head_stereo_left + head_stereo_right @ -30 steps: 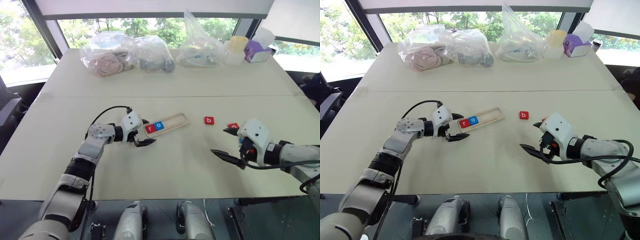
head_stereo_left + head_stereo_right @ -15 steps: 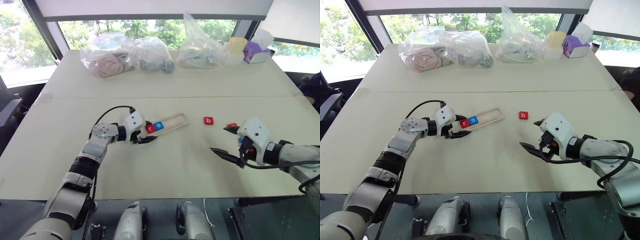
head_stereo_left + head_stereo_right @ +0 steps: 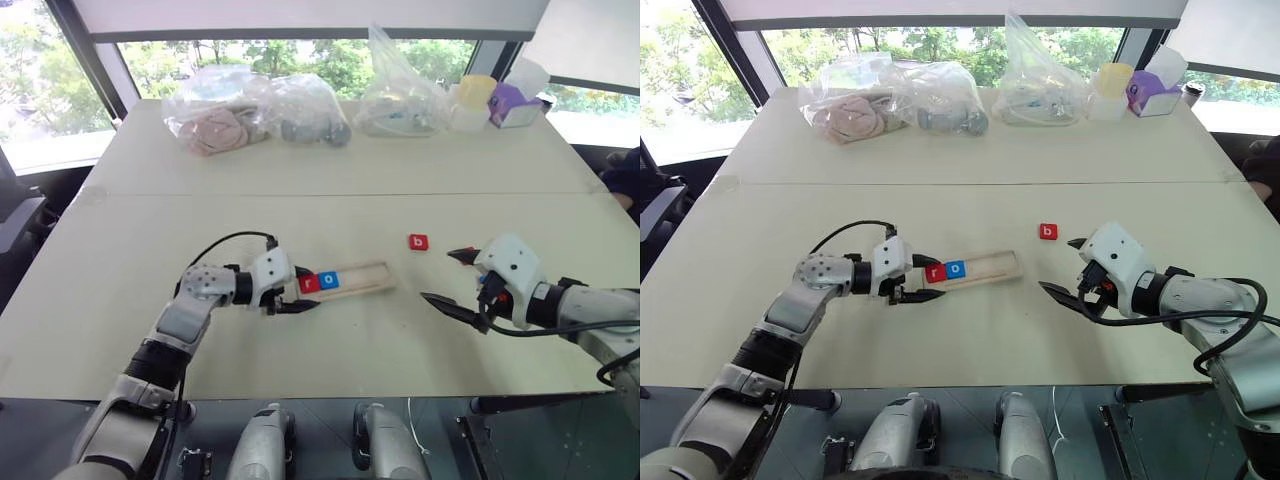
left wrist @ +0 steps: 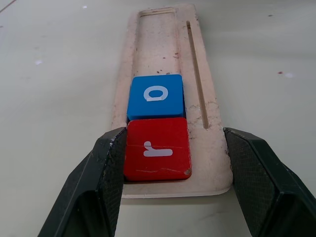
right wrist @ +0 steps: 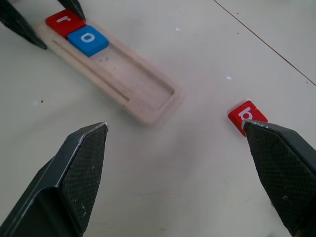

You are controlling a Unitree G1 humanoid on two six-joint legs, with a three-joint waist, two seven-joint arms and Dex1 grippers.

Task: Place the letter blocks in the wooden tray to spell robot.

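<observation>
Here, from largest to smallest:
Tabletop (image 3: 330, 165): one pale surface is carrying everything.
Clear bags (image 3: 262, 110): three are sitting along the far edge, beside a yellow cup (image 3: 476, 92) and a purple tissue box (image 3: 512, 103), well apart from the work.
Wooden tray (image 3: 362, 280): one is lying near the middle of the tabletop, its far part bare.
Left gripper (image 3: 293, 290): its jaws are clamping the tray's near end from both sides, one finger (image 4: 101, 182) touching the rim beside the r.
Right gripper (image 3: 452, 277): its jaws are standing wide apart, gripping nothing, just beside the loose tiles.
Letter blocks: five are showing, two of them partly hidden behind the right gripper. A red r (image 4: 158, 154) and a blue o (image 4: 156, 96) are touching at the clamped end of the tray; one red b (image 3: 418, 241) is lying loose between tray and right gripper.
</observation>
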